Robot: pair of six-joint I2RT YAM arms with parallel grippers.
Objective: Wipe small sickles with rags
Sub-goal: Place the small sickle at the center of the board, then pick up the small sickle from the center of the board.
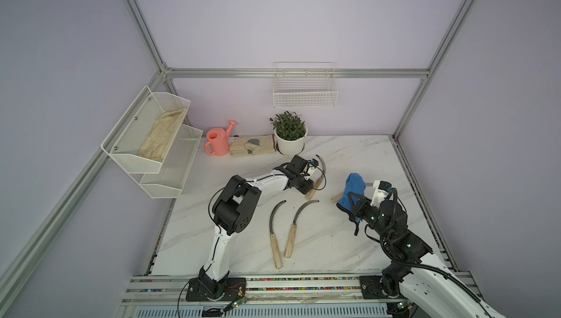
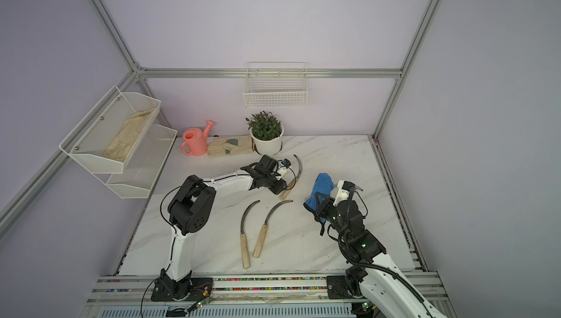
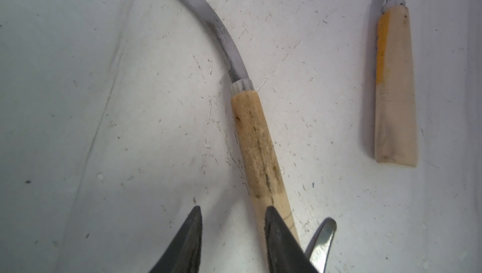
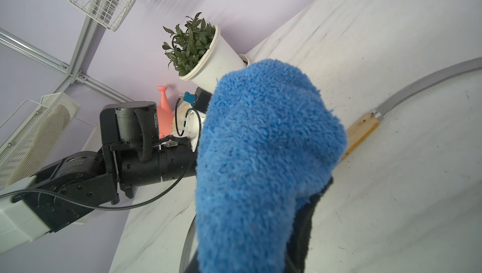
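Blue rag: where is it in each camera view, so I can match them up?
Both top views: blue rag, right of centre.
Left wrist: not in it.
Right wrist: fills the middle.
Shared landmark: potted plant, absent only from the left wrist view.

Four alike tools lie flat on the marbled desk (image 1: 334, 255), each with a thin curved grey blade and a pale wooden handle. The nearest sickle (image 1: 312, 192) lies just in front of the potted plant (image 1: 290, 137), its blade tip toward the pot and its handle scuffed with dark streaks. The left sickle (image 1: 277, 252) and right sickle (image 1: 290, 245) lie side by side well in front of the plant, handles pointing away from it. The fourth sickle (image 4: 363, 129) lies in front and to the right of the plant. The rag (image 1: 353, 187), fluffy blue microfibre with black trim, is held in the right gripper, above this sickle.
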